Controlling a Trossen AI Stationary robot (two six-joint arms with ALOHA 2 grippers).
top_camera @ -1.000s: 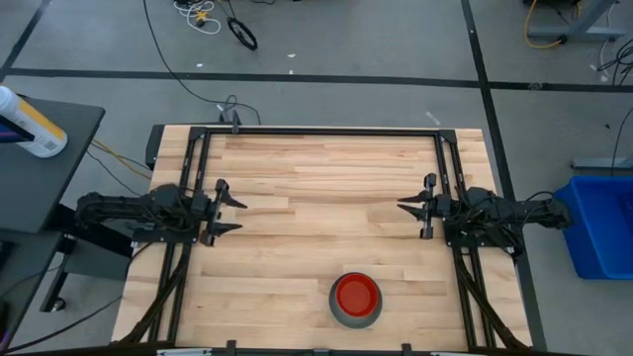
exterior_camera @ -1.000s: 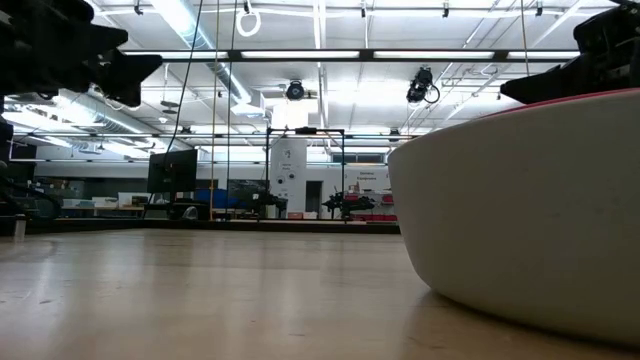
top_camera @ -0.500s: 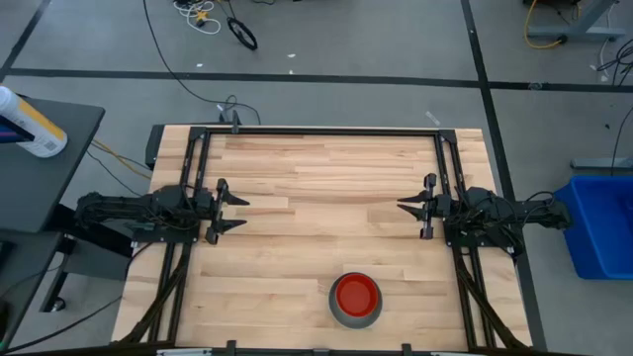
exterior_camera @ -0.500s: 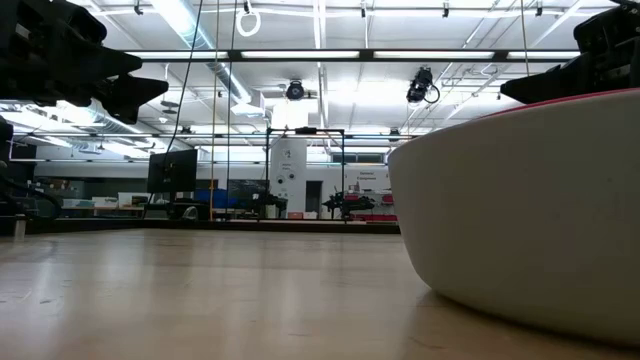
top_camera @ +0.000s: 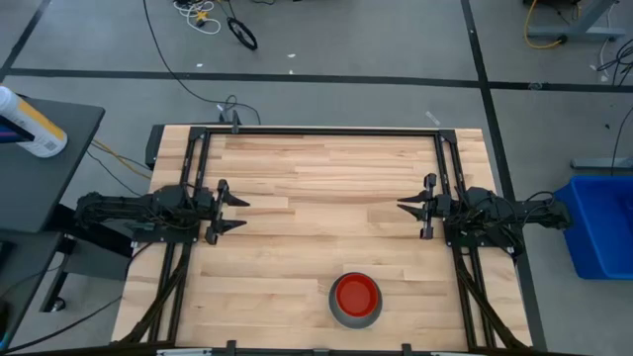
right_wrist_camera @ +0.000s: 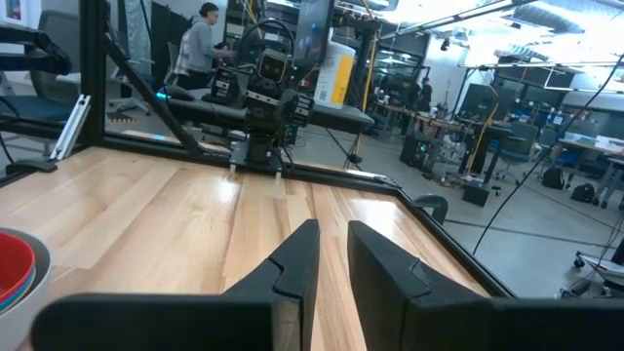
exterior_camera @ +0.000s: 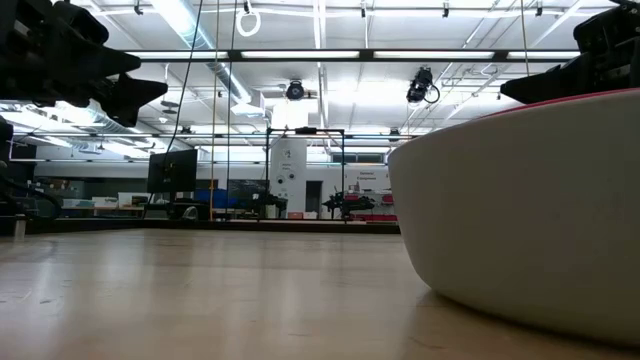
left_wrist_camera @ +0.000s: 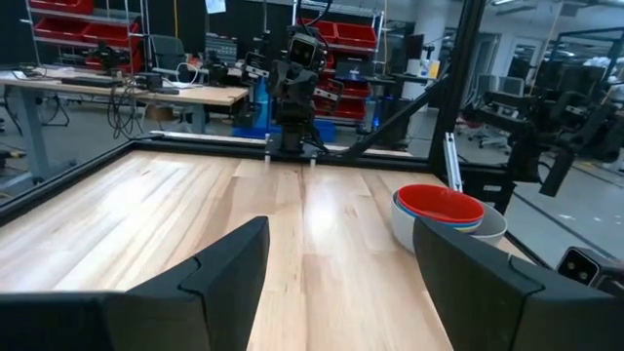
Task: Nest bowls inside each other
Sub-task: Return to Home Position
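The bowls stand nested in one stack near the table's near edge, a little right of the middle. A red bowl (top_camera: 356,295) sits on top inside a pale grey bowl (top_camera: 339,315), which rests by its base on the wood. In the left wrist view a light blue rim (left_wrist_camera: 426,223) shows under the red bowl (left_wrist_camera: 441,203). My left gripper (top_camera: 244,214) hovers open at the left edge, level, pointing across the table. My right gripper (top_camera: 400,206) hovers at the right edge, level, with only a narrow gap (right_wrist_camera: 333,239) and nothing between its fingers.
Black frame rails (top_camera: 326,132) run along the table's far edge and both sides. Bare wood (top_camera: 326,188) lies between the two grippers. A blue bin (top_camera: 603,222) stands off the table at right. A person (right_wrist_camera: 203,39) is in the room beyond.
My left gripper has turned a little at the wrist while staying in place, and its fingers still stand wide apart. The bowls and my right gripper have kept still.
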